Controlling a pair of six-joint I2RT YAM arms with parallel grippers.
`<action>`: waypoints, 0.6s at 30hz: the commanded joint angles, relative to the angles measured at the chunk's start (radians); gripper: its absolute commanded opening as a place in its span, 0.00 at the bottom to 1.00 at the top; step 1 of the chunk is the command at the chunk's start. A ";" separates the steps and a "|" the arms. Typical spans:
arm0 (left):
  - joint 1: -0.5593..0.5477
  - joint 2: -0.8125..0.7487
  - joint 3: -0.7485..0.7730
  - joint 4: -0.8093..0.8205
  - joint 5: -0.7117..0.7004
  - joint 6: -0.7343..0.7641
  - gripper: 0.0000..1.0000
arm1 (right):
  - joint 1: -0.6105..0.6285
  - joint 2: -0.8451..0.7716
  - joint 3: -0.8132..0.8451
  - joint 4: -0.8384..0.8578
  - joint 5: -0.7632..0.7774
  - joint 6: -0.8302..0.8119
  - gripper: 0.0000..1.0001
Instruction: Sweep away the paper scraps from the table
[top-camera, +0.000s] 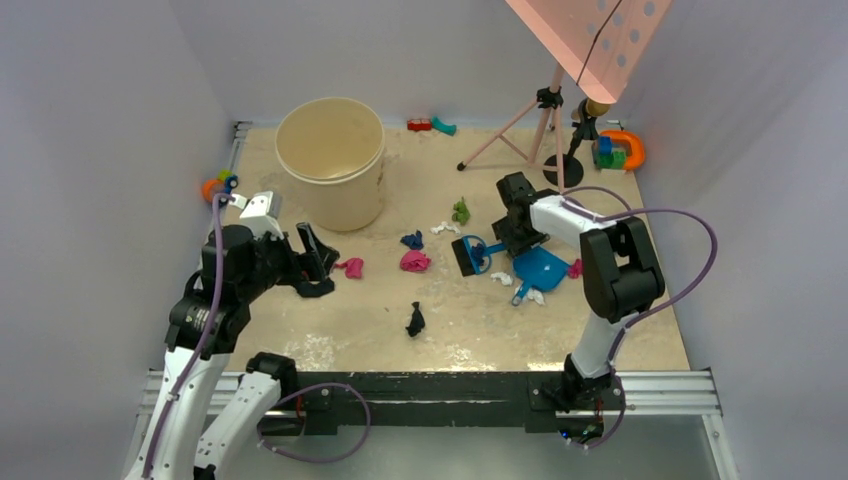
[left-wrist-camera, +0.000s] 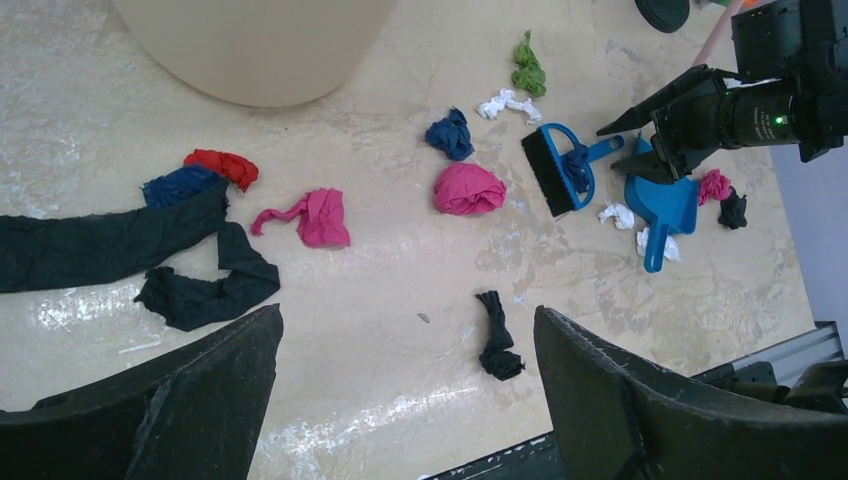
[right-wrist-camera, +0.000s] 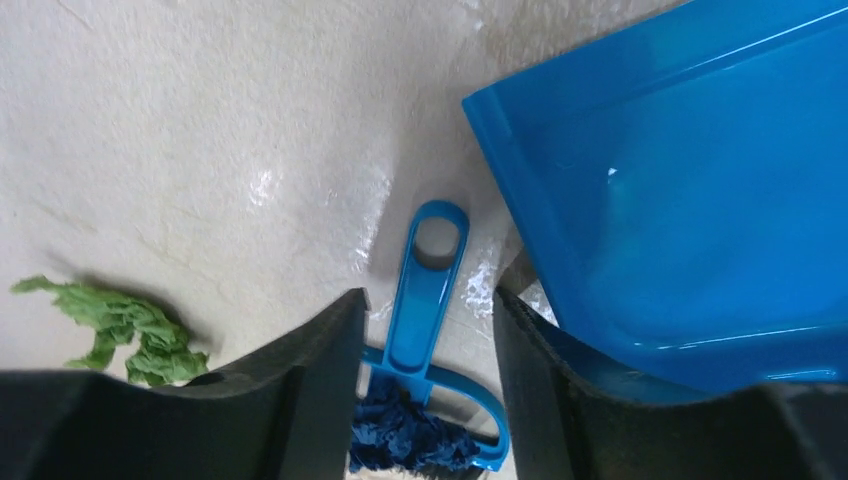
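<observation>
Paper scraps lie across the table (top-camera: 500, 340): green (top-camera: 461, 211), dark blue (top-camera: 412, 240), magenta (top-camera: 415, 261), pink (top-camera: 350, 267), black (top-camera: 415, 320) and white ones (top-camera: 501, 278). A blue hand brush (top-camera: 468, 255) lies next to a blue dustpan (top-camera: 540, 268). My right gripper (top-camera: 497, 241) is open, low over the brush, its fingers either side of the brush handle (right-wrist-camera: 428, 290) without touching it. My left gripper (top-camera: 315, 265) is open and empty above the table's left side, near the pink scrap (left-wrist-camera: 315, 215). Dark crumpled strips (left-wrist-camera: 100, 245) lie beneath it.
A large beige bucket (top-camera: 330, 160) stands at the back left. A pink tripod stand (top-camera: 540, 125) and plastic toys (top-camera: 620, 150) are at the back right, more toys at the back (top-camera: 430, 125) and the left edge (top-camera: 215, 185).
</observation>
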 joint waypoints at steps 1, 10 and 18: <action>-0.001 -0.017 0.007 0.009 -0.001 0.025 0.98 | -0.019 0.092 0.018 -0.039 0.037 0.108 0.49; 0.000 -0.040 0.006 0.002 -0.018 0.026 0.99 | -0.025 0.187 0.112 -0.161 0.059 0.126 0.40; 0.000 -0.063 0.008 -0.005 -0.035 0.027 0.99 | -0.026 0.257 0.164 -0.264 0.040 0.097 0.06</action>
